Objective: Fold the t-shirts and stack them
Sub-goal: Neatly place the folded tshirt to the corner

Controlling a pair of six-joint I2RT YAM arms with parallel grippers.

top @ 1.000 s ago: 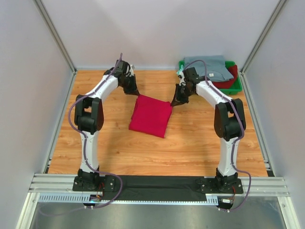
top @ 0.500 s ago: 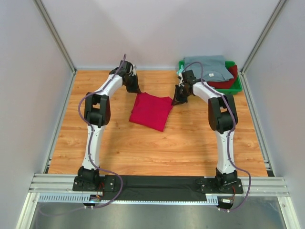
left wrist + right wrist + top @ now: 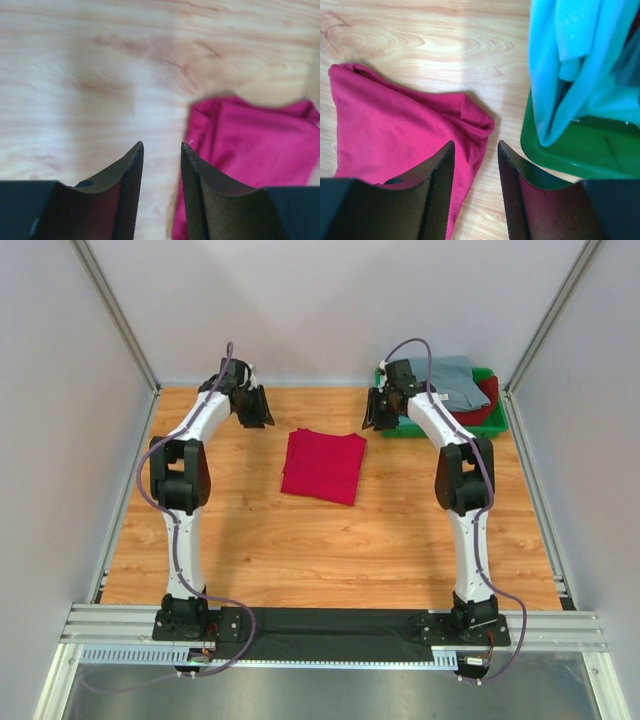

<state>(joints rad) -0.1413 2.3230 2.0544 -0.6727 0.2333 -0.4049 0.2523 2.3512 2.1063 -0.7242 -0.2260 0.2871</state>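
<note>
So far one garment looks finished: the bright crimson-red cloth t-shirt (image 3: pixel 322 466) lies as a compact, roughly rectangular packet in the middle of the pale wooden counter (image 3: pixel 300 550), with one corner a little rumpled in the right wrist view. Neither arm touches it. The left pincer (image 3: pixel 162 145) hangs over bare wood just beside the packet's far left corner, its jaws a moderate way apart with nothing between them. The right pincer (image 3: pixel 475 143) sits above the packet's far right corner, next to the green plastic tray (image 3: pixel 480 429), likewise parted and empty. In that tray, at the far right of the counter, a grey-blue t-shirt (image 3: pixel 450 380) is heaped loosely over a darker red t-shirt (image 3: pixel 486 395), neither one folded. By my reading the job is at an early stage: the crimson piece would start the stack, and the tray's shirts have yet to be drawn out, folded and laid on top.
</note>
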